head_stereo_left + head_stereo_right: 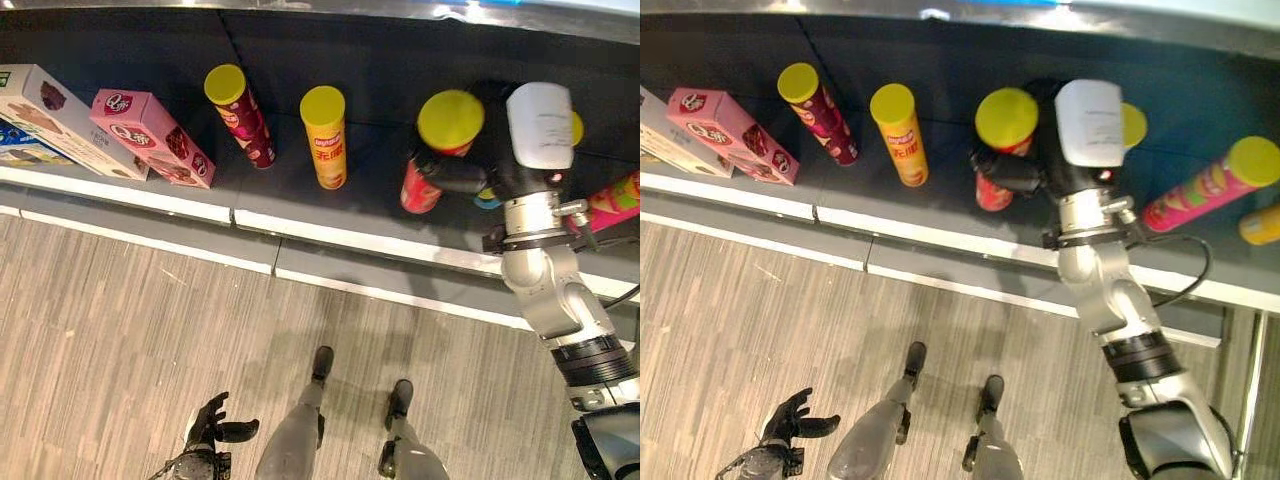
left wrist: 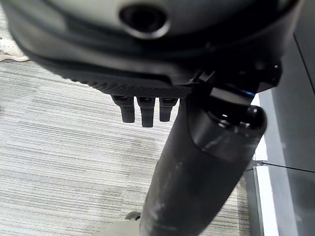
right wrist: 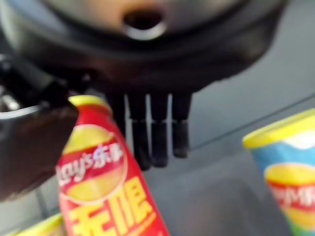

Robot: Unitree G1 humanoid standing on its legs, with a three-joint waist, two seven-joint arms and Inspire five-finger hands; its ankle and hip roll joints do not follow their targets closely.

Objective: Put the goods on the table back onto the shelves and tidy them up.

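Left eye view is showing the right robot hand (image 1: pixel 478 170) reaching onto the dark shelf (image 1: pixel 380 70) in the upper right of the frame, its thumb crossing the front of the red chip can (image 1: pixel 440 150) with a yellow lid. In the right wrist view the fingers (image 3: pixel 157 130) are hanging fairly straight behind that can, not visibly curled round it, but the hand is closed on the can, gripping it between thumb and fingers. The can is held in the hand, tilted, just beside a blue chip can (image 3: pixel 283 182).

Further left along the shelf are standing a yellow chip can (image 1: pixel 325 135), a maroon chip can (image 1: pixel 240 113) and a pink snack box (image 1: pixel 152 137); a pink-green chip can (image 1: pixel 1210 183) is standing at the right.

As a judgement, such a can is light, stiff-walled and smooth, so it is tipping and rolling easily; the mid-body, thumb opposite fingers, is the best hold.

The left robot hand (image 1: pixel 210 430) is hanging open at the lower left, over the floor.
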